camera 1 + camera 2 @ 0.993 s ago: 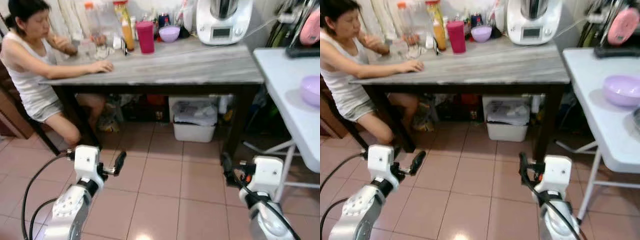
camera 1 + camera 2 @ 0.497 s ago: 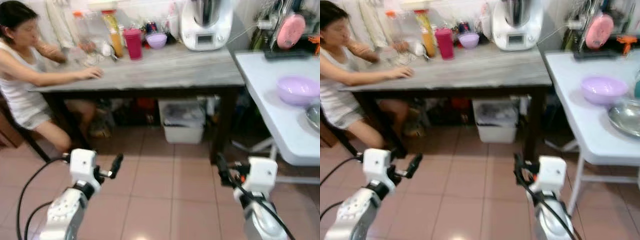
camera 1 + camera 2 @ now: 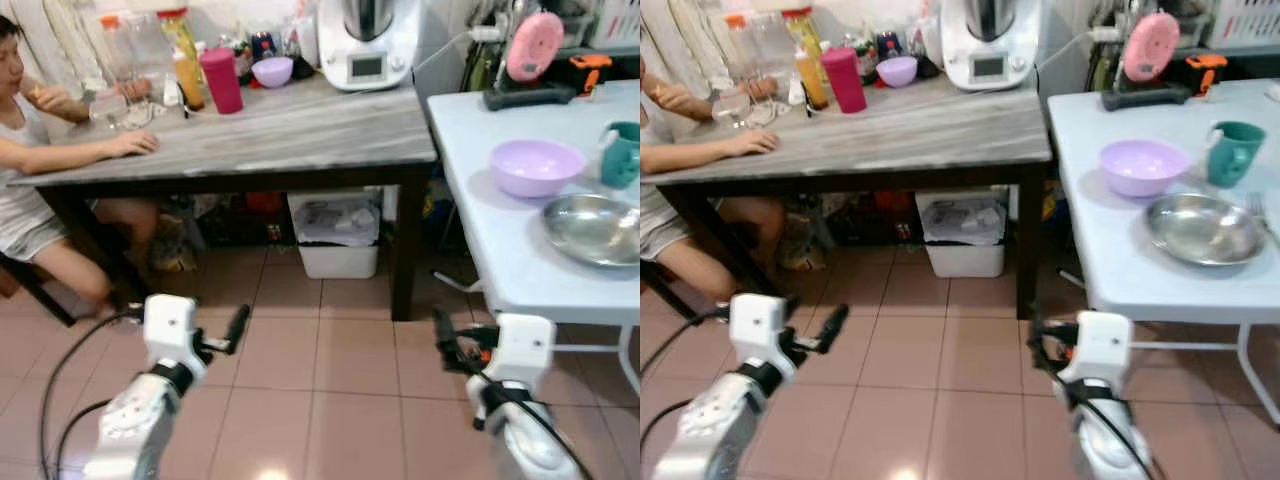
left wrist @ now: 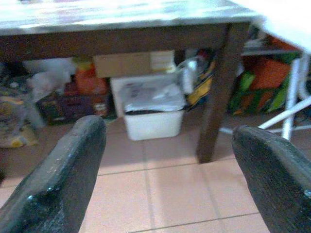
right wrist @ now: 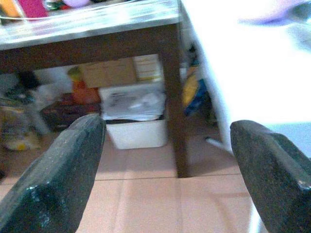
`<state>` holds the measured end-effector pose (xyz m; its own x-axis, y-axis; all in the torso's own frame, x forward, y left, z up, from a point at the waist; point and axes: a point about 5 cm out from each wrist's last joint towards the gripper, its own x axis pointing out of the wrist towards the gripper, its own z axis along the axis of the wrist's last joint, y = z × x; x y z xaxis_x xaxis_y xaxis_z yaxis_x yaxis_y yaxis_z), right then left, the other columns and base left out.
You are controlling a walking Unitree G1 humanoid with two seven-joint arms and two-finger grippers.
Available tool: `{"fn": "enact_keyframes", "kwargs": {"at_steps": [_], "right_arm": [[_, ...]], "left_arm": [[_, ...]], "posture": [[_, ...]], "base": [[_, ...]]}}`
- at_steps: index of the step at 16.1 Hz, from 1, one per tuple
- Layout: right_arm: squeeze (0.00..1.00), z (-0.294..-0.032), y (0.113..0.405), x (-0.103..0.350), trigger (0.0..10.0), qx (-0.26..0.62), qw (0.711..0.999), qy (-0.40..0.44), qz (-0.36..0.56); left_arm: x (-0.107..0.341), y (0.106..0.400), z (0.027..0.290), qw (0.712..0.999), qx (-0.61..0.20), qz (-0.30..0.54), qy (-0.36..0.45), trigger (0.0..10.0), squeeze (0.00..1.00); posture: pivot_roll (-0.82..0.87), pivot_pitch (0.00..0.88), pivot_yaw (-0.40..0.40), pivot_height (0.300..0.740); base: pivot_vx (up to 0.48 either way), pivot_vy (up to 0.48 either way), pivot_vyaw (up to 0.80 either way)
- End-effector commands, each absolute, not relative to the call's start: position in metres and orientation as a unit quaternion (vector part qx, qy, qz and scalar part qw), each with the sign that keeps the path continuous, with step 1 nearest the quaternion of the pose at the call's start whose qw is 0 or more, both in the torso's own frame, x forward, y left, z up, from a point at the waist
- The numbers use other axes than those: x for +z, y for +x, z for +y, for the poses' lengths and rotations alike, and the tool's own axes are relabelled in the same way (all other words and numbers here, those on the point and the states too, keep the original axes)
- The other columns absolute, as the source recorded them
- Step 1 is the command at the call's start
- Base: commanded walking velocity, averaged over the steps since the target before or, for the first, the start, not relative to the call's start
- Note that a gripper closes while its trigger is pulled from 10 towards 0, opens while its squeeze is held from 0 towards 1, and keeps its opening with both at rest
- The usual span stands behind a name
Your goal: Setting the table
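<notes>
A white folding table (image 3: 1110, 270) stands on my right. On it are a purple bowl (image 3: 1143, 165), a shallow steel dish (image 3: 1205, 228) and a teal mug (image 3: 1232, 152). Both arms are held at about table-top height, short of the tables. My left gripper (image 3: 237, 328) is open and holds nothing; in the left wrist view its fingers (image 4: 63, 179) stand wide apart. My right gripper (image 3: 443, 338) is open too, near the white table's front corner, with its fingers (image 5: 58, 174) spread and nothing between them.
A grey wooden table (image 3: 300, 130) stands ahead with a person (image 3: 40, 170) seated at its left end. It carries a pink cup (image 3: 221, 79), a small purple bowl (image 3: 272, 70), bottles and a white kitchen machine (image 3: 365, 42). A white bin (image 3: 338, 232) sits underneath.
The camera has swung to the right, so the white table with its bowl, dish and mug is now much more in view. Both grippers stay open and at about table-top height.
</notes>
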<state>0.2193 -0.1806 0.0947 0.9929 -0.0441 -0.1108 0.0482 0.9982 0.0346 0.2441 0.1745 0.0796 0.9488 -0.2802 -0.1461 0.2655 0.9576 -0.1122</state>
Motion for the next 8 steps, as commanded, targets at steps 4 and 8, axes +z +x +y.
{"fn": "enact_keyframes", "kwargs": {"at_steps": [4,8], "right_arm": [[0.0,-0.173,0.224,0.111,10.0,-0.01,1.0,0.007,0.013],[0.0,-0.172,0.224,0.128,10.0,-0.009,1.0,0.0,-0.02]], "left_arm": [[0.094,0.25,0.182,0.989,-0.127,0.06,-0.041,10.0,0.0],[0.104,0.253,0.175,0.988,-0.136,0.045,-0.049,10.0,0.0]], "posture": [[-0.22,0.0,0.113,0.74],[-0.22,0.0,0.115,0.74]], "base": [[0.0,-0.308,0.0],[0.0,-0.311,0.0]]}}
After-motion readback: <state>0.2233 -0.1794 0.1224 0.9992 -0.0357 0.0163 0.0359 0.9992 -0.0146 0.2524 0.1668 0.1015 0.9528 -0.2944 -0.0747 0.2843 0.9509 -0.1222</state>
